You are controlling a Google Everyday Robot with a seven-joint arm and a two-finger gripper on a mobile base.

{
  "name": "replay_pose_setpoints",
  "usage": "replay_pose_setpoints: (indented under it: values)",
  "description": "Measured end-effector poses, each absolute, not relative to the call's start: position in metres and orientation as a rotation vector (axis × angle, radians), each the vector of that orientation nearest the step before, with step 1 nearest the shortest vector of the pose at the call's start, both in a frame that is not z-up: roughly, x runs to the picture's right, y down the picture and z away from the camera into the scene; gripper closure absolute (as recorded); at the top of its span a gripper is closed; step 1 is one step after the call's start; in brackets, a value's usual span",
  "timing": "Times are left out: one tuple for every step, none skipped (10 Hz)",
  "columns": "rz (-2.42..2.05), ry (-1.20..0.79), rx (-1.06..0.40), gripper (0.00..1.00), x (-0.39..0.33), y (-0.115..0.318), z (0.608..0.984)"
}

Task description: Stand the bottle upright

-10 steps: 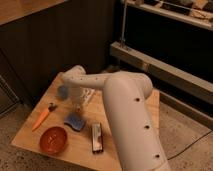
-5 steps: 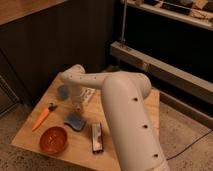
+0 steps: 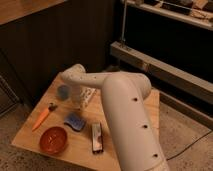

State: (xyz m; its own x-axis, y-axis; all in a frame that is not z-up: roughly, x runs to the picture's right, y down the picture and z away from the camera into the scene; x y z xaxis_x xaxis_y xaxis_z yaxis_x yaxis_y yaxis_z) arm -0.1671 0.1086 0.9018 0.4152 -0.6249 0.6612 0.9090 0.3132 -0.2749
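Judging by how things lie, the task looks unfinished. The small pale translucent plastic bottle (image 3: pixel 88 95), whitish and faintly speckled, sits just behind the flat blue rectangular sponge (image 3: pixel 75 121), toward the far edge of the light wooden table (image 3: pixel 127 152). It shows as a slanted pale patch rather than a clear upright cylinder, though part of it is covered by the arm, so its exact pose cannot be told. The white arm's gripper (image 3: pixel 76 99) hangs directly behind the sponge as well, just beside the bottle on its left and seemingly touching it. Whether it is spread, pressed together or pinching the bottle cannot be told from this view. My reading is that the approach to the bottle is done, and what is left is securing a hold if there is none, tipping the bottle onto its base and letting go so that it stands alone. Counted, there is one of each thing. One bottle; one small blue-grey round cup (image 3: pixel 63 91), behind the sponge and to its left, near the gripper; one orange carrot (image 3: pixel 41 118), lying well to the left of the sponge; one round red bowl (image 3: pixel 53 139), in front of the sponge and slightly left; one dark flat rectangular bar (image 3: pixel 96 136), just to the right of the sponge and a little nearer the front edge; one sponge, one table, and one arm with its one gripper.
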Motion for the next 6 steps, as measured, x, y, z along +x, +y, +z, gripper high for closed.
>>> replay_pose_setpoints:
  values:
    - [-1.063, -0.485, -0.689, 0.68, -0.1669, 0.1084, 0.9021]
    - [-1.061, -0.486, -0.690, 0.68, -0.1667, 0.1083, 0.9023]
    - [-1.059, -0.487, -0.689, 0.68, -0.1668, 0.1070, 0.9019]
    - [-1.058, -0.488, -0.690, 0.68, -0.1667, 0.1065, 0.9016]
    - [-1.051, -0.489, -0.686, 0.68, -0.1659, 0.1032, 0.9004]
    - [-1.046, -0.490, -0.686, 0.68, -0.1651, 0.1018, 0.9000]
